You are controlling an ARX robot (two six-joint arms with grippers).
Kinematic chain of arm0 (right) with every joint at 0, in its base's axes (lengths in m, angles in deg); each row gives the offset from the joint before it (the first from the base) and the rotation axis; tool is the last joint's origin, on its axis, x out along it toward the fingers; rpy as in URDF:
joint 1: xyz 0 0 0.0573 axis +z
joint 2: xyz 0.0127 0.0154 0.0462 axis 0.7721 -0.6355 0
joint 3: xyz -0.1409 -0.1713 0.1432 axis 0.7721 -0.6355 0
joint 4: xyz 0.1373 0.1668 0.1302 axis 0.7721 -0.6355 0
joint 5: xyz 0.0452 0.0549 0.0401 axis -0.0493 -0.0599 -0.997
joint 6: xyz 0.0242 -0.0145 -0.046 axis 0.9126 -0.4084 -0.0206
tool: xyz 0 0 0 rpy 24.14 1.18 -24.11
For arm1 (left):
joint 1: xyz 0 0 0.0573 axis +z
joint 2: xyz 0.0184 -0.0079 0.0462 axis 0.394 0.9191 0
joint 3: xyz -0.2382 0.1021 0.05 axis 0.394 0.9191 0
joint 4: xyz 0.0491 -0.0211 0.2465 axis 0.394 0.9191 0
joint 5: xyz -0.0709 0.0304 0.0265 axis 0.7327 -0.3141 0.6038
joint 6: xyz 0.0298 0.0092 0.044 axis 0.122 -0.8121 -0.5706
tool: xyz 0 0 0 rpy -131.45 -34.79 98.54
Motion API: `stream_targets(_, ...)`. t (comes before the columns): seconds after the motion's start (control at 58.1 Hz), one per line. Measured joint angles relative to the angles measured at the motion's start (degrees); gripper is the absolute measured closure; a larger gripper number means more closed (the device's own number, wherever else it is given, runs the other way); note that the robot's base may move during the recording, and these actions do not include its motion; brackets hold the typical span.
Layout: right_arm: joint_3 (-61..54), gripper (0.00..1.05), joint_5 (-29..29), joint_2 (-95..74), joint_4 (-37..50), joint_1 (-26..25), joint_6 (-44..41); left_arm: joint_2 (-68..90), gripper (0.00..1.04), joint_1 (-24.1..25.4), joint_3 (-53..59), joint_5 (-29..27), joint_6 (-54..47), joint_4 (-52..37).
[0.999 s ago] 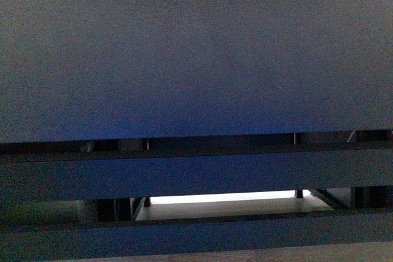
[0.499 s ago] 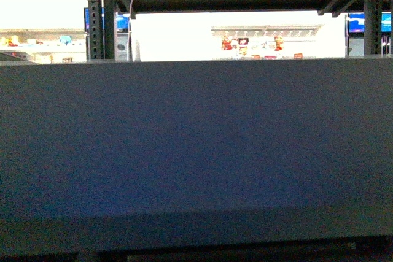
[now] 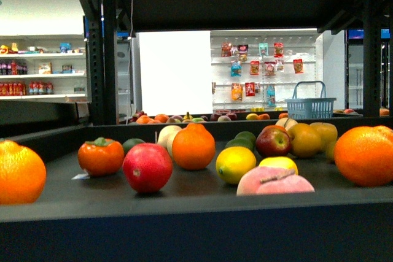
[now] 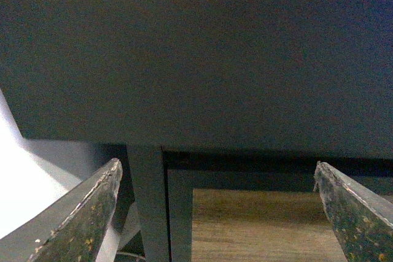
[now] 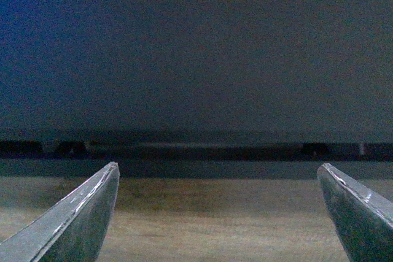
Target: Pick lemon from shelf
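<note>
The lemon (image 3: pixel 236 164) is sitting on the dark deck of the shelf (image 3: pixel 184 193), near the front edge and a little right of the middle in the front view. A peach (image 3: pixel 274 183) is lying just beside it on the right, with a second yellow fruit (image 3: pixel 279 163) peeking over the peach. A red apple (image 3: pixel 147 167) is resting to the lemon's left, and an orange (image 3: pixel 193 146) is standing behind the gap between them. More loose fruit is spreading across the deck – a persimmon (image 3: pixel 101 156), a big orange at each end, and a dark red apple (image 3: pixel 273 142) further back. A blue basket (image 3: pixel 311 107) is showing beyond the far edge.

Behind the black uprights, a bright shop is showing: stocked wall shelves on the left, a white panel, hanging packets.

Neither arm is appearing in the front view. Each wrist camera is facing the shelf's thick front beam from below deck level, fruit tops barely showing above it. The left gripper (image 4: pixel 216 167) is holding its fingers spread wide with nothing between them – so is the right gripper (image 5: pixel 217 165). A wooden floor (image 5: pixel 215 225) is showing beneath.
</note>
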Motion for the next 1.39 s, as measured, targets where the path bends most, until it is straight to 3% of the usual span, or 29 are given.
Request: stream_targets(1.395, 0.00, 0.07, -0.02, 0.00, 0.00, 0.00, -0.02, 0.00, 0.08, 0.00, 0.00, 0.02, 0.00, 0.00)
